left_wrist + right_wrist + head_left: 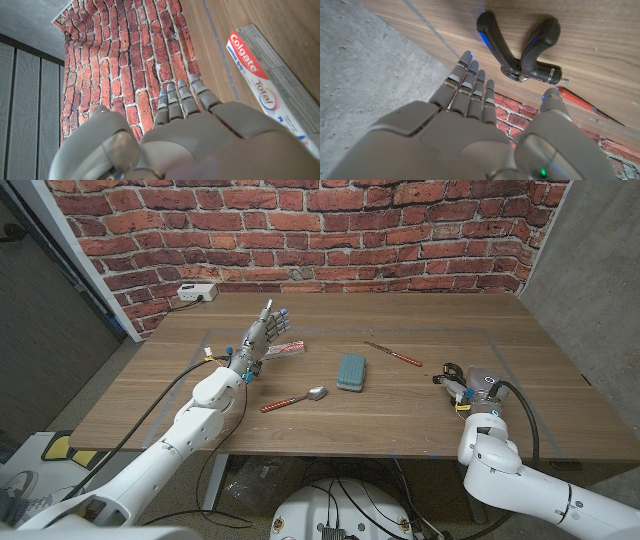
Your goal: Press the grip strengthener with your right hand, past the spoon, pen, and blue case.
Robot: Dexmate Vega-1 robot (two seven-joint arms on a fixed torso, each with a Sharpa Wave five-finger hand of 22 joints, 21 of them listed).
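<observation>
Your right hand (485, 135) hovers open, fingers spread, just short of the black V-shaped grip strengthener (520, 47), which lies on the wooden bench (420, 405) near its right edge. Risk, as judged: its rounded, rubbery-looking handles may skid on the smooth wood grain if you press off-centre, knocking the thin red-handled pen (582, 105) beside it. The metal spoon with red handle (295, 400) and textured blue rectangular case (351, 372) sit well apart. Your left hand (262, 338) is raised, open.

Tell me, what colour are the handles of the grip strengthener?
Black, seen best in the right wrist view: the grip strengthener has two black handles.
</observation>
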